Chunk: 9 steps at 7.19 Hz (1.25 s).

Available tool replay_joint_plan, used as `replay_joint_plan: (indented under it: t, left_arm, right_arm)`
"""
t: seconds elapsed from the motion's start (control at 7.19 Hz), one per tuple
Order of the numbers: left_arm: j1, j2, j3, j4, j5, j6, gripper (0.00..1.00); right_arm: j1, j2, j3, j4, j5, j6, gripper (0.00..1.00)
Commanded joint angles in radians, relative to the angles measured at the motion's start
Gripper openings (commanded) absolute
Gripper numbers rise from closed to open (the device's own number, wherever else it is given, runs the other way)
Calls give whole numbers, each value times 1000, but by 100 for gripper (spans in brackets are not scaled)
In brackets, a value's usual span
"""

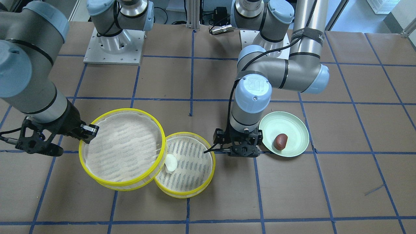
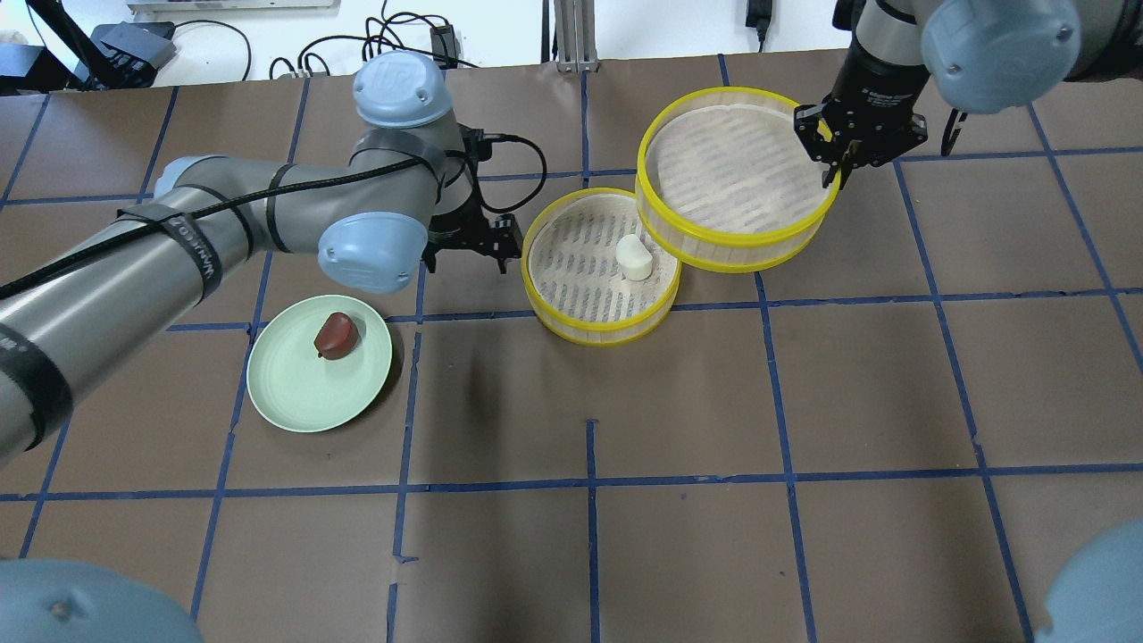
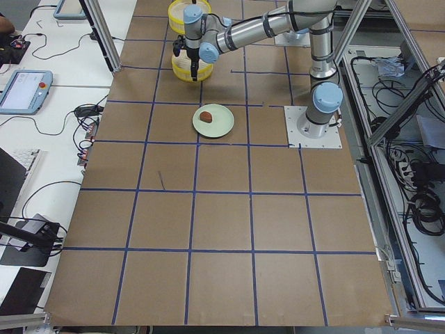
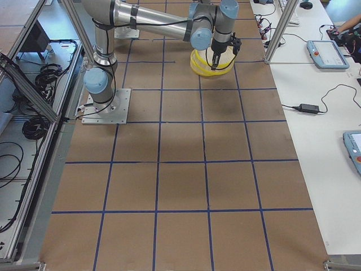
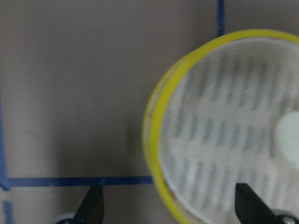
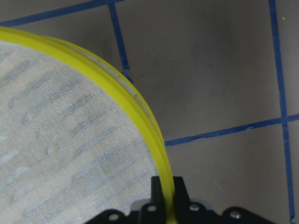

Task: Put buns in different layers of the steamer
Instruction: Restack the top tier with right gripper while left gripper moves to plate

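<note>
My right gripper (image 2: 839,170) is shut on the yellow rim (image 6: 135,107) of one steamer layer (image 2: 714,250) and holds it so that it overlaps the edge of the other layer (image 2: 571,332). I cannot tell whether the two touch. The white bun (image 2: 635,256) lies in the lower layer, close to the overlap. The dark reddish-brown bun (image 2: 337,335) sits on the pale green plate (image 2: 286,393). My left gripper (image 2: 471,254) is open and empty, low between the plate and the lower layer's rim (image 5: 156,126).
The table is brown paper with a grid of blue tape lines. The two arm bases (image 1: 113,45) stand at the robot's side of the table. Cables and control pendants lie beyond the table's ends in the side views.
</note>
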Motion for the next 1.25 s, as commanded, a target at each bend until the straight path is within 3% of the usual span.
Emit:
replay_joint_plan:
  t: [0.0, 0.28, 0.56, 1.11]
  left_arm:
    - [190, 125, -163, -17, 27, 196, 100]
    - [232, 129, -210, -14, 39, 235, 100]
    - [247, 78, -202, -4, 42, 362, 100]
    - [253, 3, -201, 87, 42, 364, 98]
  right_arm:
    - [115, 28, 22, -37, -7, 148, 6]
    - [208, 74, 50, -147, -8, 273, 6]
    - [218, 92, 52, -164, -10, 276, 6]
    - [222, 123, 81, -197, -25, 282, 6]
